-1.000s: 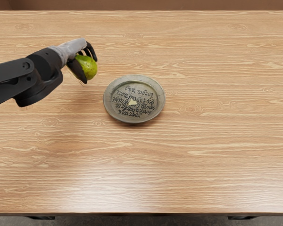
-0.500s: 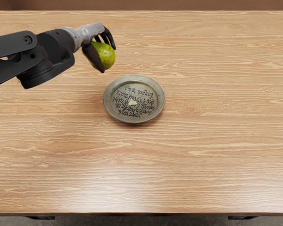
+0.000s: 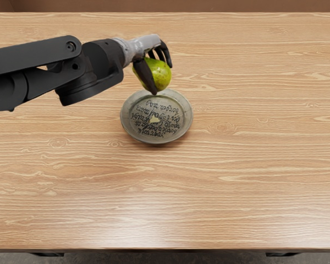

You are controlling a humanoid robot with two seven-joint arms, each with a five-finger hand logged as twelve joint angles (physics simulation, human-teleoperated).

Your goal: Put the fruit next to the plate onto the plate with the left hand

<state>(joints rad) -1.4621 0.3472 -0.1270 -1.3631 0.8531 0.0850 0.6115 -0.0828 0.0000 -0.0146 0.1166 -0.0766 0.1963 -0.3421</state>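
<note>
A green pear (image 3: 158, 73) hangs in the air above the far rim of the plate, gripped by my left hand (image 3: 153, 67), whose dark fingers (image 3: 146, 76) curl around it. The grey metal plate (image 3: 133, 123), with dark script on its face, lies on the table at centre left. The left arm reaches in from the left edge across the far part of the table. The right arm does not show.
The wooden table (image 3: 253, 165) stretches wide to the right and toward the front. Its far edge runs along the top of the view, its front edge along the bottom.
My left hand has carried the pear to the right, from well left of the plate to above the plate's far rim. The plate has not moved.
</note>
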